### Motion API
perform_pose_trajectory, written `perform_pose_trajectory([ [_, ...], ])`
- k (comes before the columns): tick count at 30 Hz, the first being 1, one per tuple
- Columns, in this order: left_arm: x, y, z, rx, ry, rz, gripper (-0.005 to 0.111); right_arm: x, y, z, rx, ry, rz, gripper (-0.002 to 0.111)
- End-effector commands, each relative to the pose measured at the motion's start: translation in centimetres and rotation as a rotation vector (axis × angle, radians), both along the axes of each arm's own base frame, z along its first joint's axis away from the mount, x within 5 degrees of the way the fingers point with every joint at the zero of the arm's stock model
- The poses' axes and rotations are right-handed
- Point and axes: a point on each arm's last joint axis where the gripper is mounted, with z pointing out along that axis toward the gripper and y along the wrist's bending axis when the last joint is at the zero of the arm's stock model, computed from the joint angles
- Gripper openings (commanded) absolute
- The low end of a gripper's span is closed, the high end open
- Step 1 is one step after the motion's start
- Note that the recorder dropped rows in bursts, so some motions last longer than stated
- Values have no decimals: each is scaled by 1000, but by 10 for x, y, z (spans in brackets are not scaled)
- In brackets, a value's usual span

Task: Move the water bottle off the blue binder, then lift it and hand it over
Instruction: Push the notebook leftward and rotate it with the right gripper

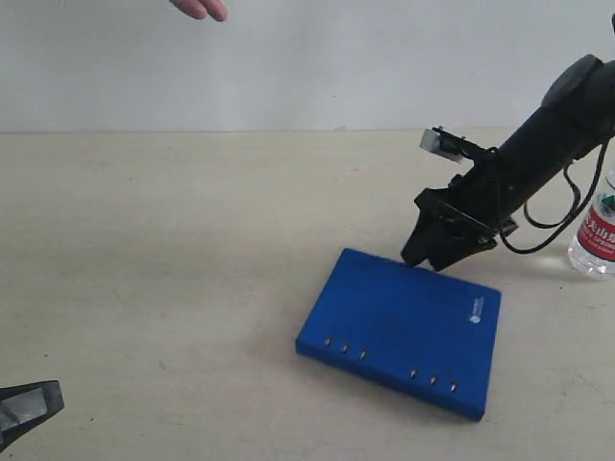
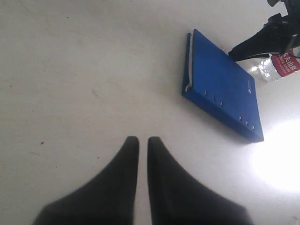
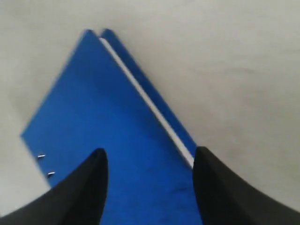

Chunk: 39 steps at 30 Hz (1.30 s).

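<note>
The blue binder (image 1: 404, 328) lies flat on the table right of centre, holes along its near edge; it also shows in the left wrist view (image 2: 220, 86) and the right wrist view (image 3: 93, 122). The water bottle (image 1: 596, 235) stands on the table at the far right edge, off the binder, its label visible (image 2: 281, 68). My right gripper (image 1: 428, 254) is open and empty, fingertips just over the binder's far edge. My left gripper (image 2: 139, 139) is shut with nothing in it, hovering over bare table near the front left corner (image 1: 29, 408).
A person's fingers (image 1: 200, 8) show at the top edge, left of centre. The beige table (image 1: 154, 250) stretches wide to the left of the binder. A black cable (image 1: 553, 226) hangs from the right arm near the bottle.
</note>
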Motion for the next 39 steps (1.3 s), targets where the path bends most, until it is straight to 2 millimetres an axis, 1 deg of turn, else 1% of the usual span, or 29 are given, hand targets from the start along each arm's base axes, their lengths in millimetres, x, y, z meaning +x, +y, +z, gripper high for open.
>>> perform_pose_trajectory([
  [1,-1,-2,0,-13,-4,-19,7,2,17,18,244,-6,-29,50],
  [4,-2,-4,1,-11,-19,-53,7,6,15,31,233,-85,17,50],
  [6,-2,-4,1,-16,-19,-58,7,7,9,34,137,-108,72,50],
  [8,-2,-4,2,-28,-21,-49,7,5,0,29,19,-83,103,50],
  [10,0,-4,3,-53,-25,-24,7,1,-7,18,-79,-30,111,50],
  [13,1,-4,6,-103,-24,5,7,-1,-13,0,-157,48,96,50],
  [16,2,-3,6,-103,-22,19,7,0,-11,-16,-144,100,73,50],
  [18,2,-2,5,-97,-21,27,7,0,-9,-22,-122,119,59,50],
  [21,4,1,3,-74,-13,58,7,0,-7,-24,-97,131,42,50],
  [24,7,5,-3,-22,23,92,7,-1,-3,-23,-60,156,4,50],
  [27,11,6,-9,-8,61,83,7,-9,-1,-25,-40,186,-8,50],
  [29,14,2,-11,-20,57,27,7,-16,2,-27,-39,205,0,50],
  [30,14,-1,-13,-27,58,-32,7,-22,7,-28,-40,220,11,50],
  [33,21,-8,-13,-81,81,-132,7,-34,21,-29,-44,232,66,50],
  [37,30,-7,-20,-84,151,-136,7,-43,46,-22,-47,206,150,50],
  [39,35,-5,-24,-66,170,-144,7,-50,63,-18,-44,176,218,50],
])
